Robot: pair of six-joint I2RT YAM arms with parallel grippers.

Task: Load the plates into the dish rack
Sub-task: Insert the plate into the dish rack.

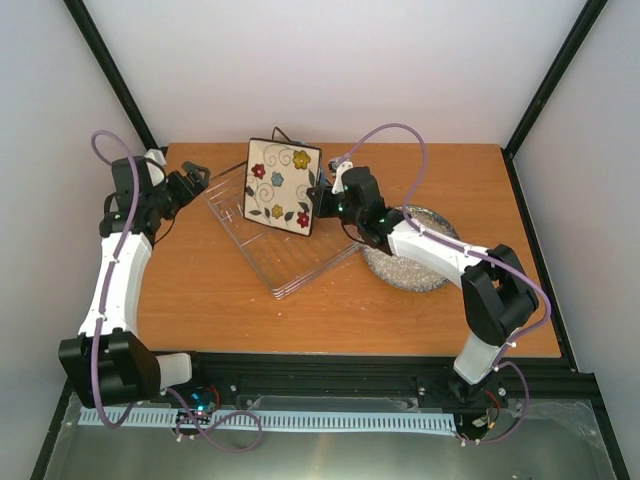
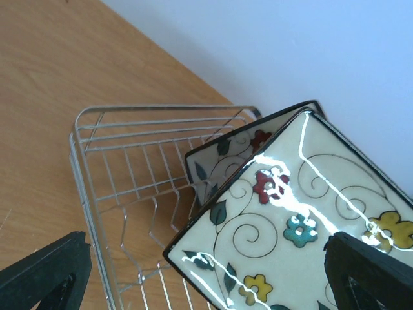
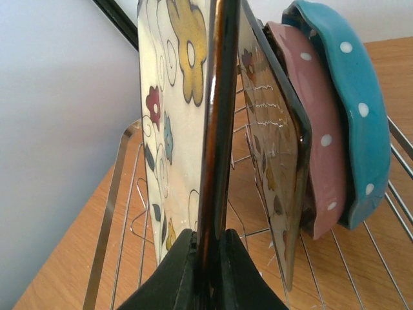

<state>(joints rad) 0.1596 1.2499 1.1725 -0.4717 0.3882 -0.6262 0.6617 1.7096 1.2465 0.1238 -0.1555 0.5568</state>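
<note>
Holding the square flowered plate (image 1: 283, 186) by its dark rim, our right fingers (image 1: 324, 196) are clamping it on edge over the dish rack (image 1: 300, 270), since only an upright plate is going to slip between the tines. Our left fingers (image 1: 197, 180) are standing wide and empty beside the rack's left corner (clear of the plate's path, we judge). A second square plate (image 3: 277, 148) and the blue white-dotted plate (image 3: 352, 97) are already leaning in the rack. The grey speckled plate (image 1: 425, 272) is waiting on the table (image 1: 200, 290).
</note>
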